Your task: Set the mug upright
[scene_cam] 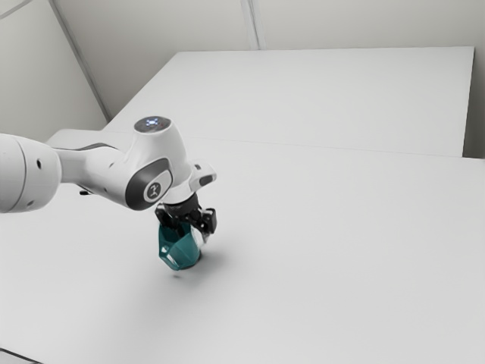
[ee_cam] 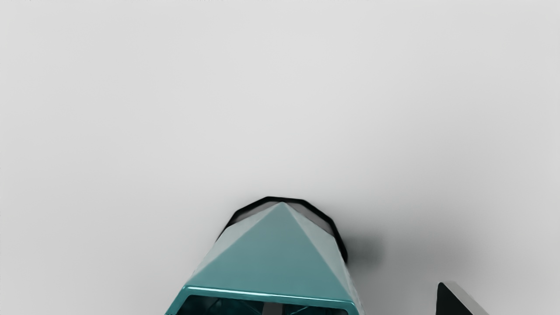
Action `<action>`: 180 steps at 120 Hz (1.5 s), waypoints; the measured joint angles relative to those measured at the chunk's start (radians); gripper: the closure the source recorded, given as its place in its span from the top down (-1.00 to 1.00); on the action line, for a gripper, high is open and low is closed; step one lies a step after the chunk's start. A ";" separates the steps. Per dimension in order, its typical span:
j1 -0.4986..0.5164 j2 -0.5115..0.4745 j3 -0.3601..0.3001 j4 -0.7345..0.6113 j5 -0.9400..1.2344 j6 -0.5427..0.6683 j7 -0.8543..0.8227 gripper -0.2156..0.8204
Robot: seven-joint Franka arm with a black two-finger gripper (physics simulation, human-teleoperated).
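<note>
One teal mug [scene_cam: 184, 252] is on a pale bench [scene_cam: 341, 250], well in from the far edge and toward the exterior view's left side. A white robot arm [scene_cam: 111, 174] reaches in from the exterior view's left edge, bent so that its black gripper [scene_cam: 192, 233] points down at the mug. The mug is faceted, with flat, glossy sides and a mouth turned toward the gripper. Its body looks slightly leaned in the exterior view; I cannot tell whether its base rests flat on the bench. In the wrist view, the near wall rises from a dark, many-sided outline at the far end to a shiny, straight-edged rim. Past that rim, the inside is dark teal, and a narrow grey strip shows in it, which looks like one finger [ee_cam: 272, 309] reaching into the mouth. The other finger, black with a pale grey side, stands outside the mug, with a gap between it and the wall. The gripper is open, its fingers well apart, with the wall between them and nothing clasped; I cannot tell whether they are parted as far as they go. A soft shadow falls on the bench beside the mug, and a small dark spot lies just below it in the exterior view. Behind the bench is a second pale surface [scene_cam: 326, 91], with light grey walls [scene_cam: 364, 23] beyond.
</note>
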 joint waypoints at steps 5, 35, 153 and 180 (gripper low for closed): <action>0.000 -0.004 0.000 0.000 -0.001 0.003 0.001 0.15; -0.016 -0.053 0.001 0.001 -0.003 0.009 0.008 0.44; -0.033 -0.068 -0.021 0.480 -0.052 -0.516 0.023 0.56; -0.027 -0.028 -0.021 0.659 -0.044 -0.706 0.024 0.56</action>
